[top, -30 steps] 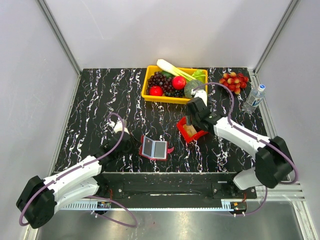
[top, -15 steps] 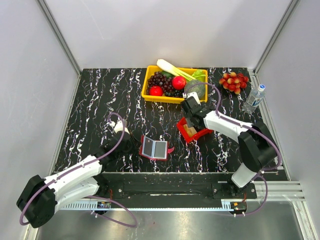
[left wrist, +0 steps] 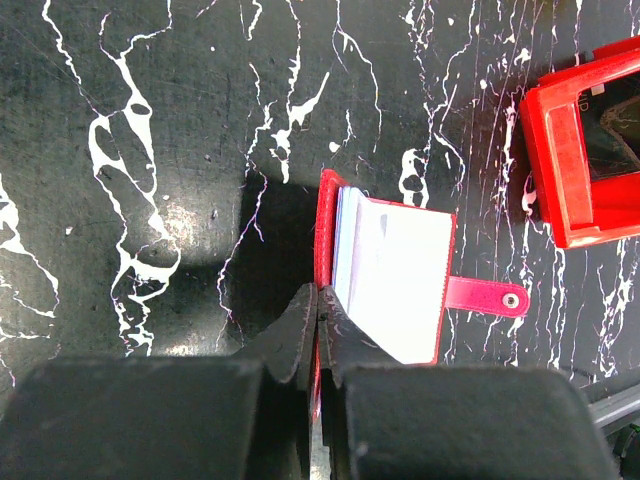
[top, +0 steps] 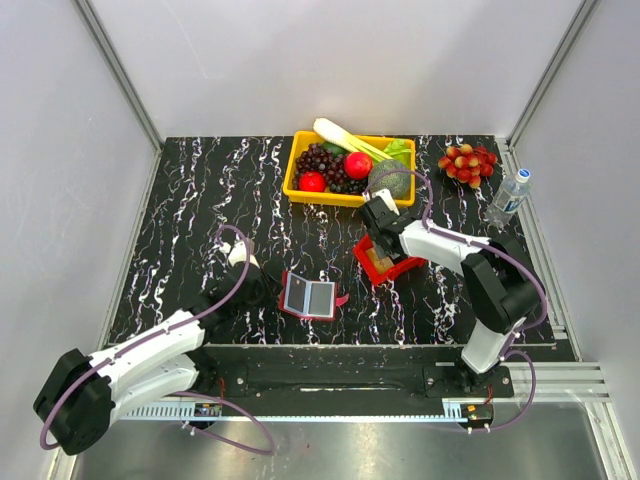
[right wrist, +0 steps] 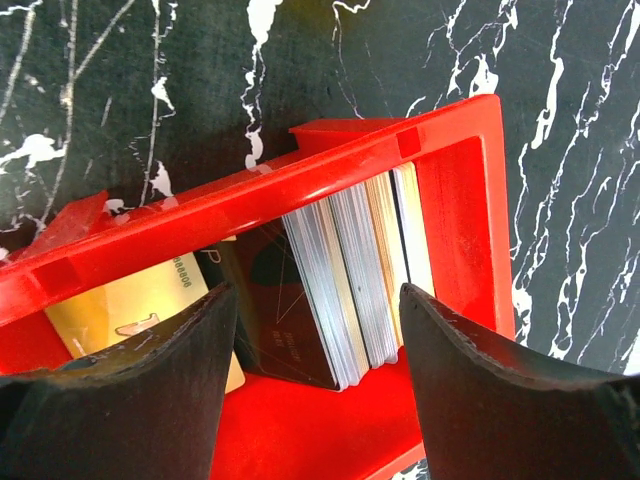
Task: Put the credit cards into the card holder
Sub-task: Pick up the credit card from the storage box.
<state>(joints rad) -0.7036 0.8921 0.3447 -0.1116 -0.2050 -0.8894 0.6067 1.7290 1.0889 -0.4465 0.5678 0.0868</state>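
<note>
- Your left gripper (left wrist: 318,312) clenched the open card holder (left wrist: 400,275) by its edge, table 6 o'clock.
- Your right gripper (right wrist: 318,300) was released, straddling credit cards (right wrist: 350,285) in red tray (right wrist: 460,200), 2 o'clock of holder.
- Step: picking; next needed pinching one card.
- Black marbled table (top: 200,200), grey walls (top: 300,60).

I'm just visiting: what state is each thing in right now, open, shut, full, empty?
red tray: open-topped, partly filled
cards: mostly standing on edge in the red tray
card holder: open, left cover held raised
left gripper: shut on the card holder's edge
right gripper: open, astride the cards
yellow basket: full of fruit and vegetables
</note>
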